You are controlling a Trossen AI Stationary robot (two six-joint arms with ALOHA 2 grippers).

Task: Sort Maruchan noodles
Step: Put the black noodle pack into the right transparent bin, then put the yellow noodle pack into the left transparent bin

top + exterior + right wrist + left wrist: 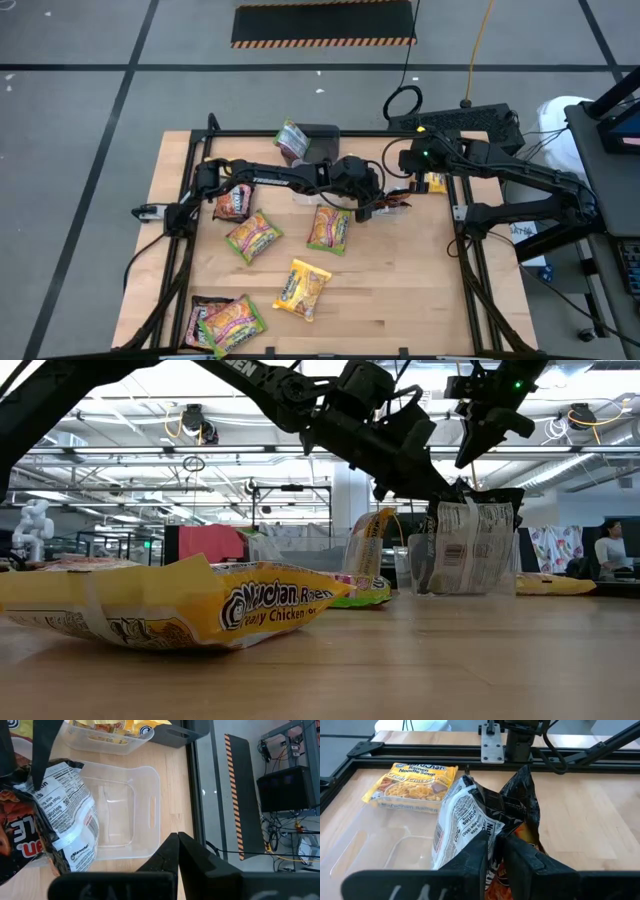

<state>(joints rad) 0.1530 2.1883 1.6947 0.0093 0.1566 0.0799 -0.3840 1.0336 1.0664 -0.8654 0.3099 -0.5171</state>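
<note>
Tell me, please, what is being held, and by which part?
The left gripper pinches the dark packet by its top edge; the right gripper holds nothing.

Light is bright and even, coming from overhead; in the low view the ceiling lamps (195, 422) and pale roof panels glare white, so the arms stand as dark silhouettes. The wooden table (400, 270) shows only soft, short shadows. Near the low camera the yellow packet (180, 605) and the tabletop are blurred. Crinkled plastic on the dark packet (470, 815) catches small glints. Wrist views bend slightly at the edges
</note>
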